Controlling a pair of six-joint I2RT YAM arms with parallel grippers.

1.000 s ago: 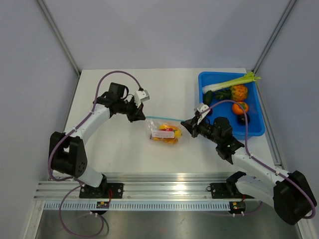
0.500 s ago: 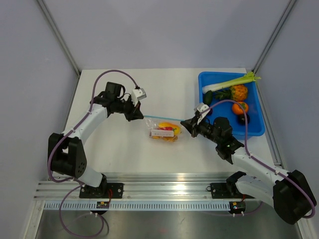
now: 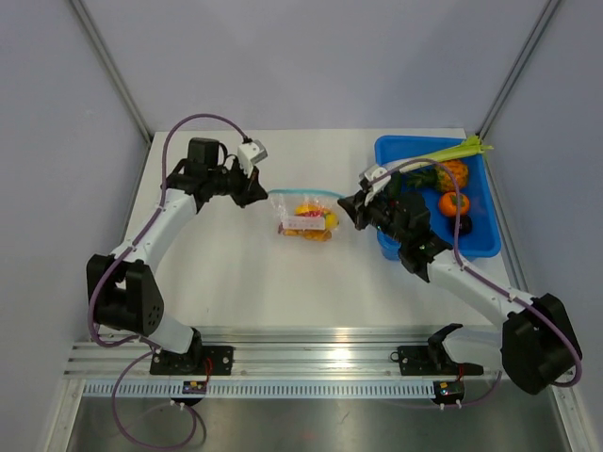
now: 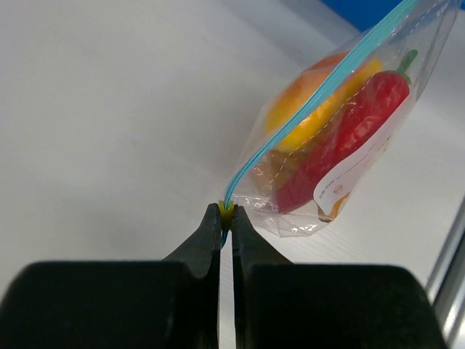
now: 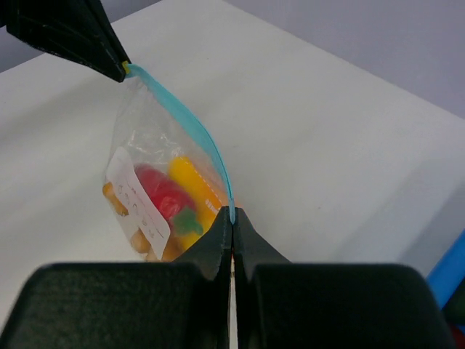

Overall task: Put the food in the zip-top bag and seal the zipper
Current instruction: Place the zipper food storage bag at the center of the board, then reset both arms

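The clear zip-top bag hangs stretched between my two grippers above the middle of the table. Inside it lies the food: a red chili piece, a yellow piece and an orange lumpy cluster. The blue-green zipper runs along the bag's top edge. My left gripper is shut on the zipper's left end, where a small yellow tab shows. At the other end, my right gripper is shut on the strip. A white label shows on the bag's side.
A blue tray stands at the back right, just behind the right arm. It holds a green-white leek, a round orange fruit and other toy produce. Grey walls close in the table's sides and back.
Both grippers have carried the bag away from the near edge toward the back of the table. The zipper strip now bows more between them. Both grips are unchanged.
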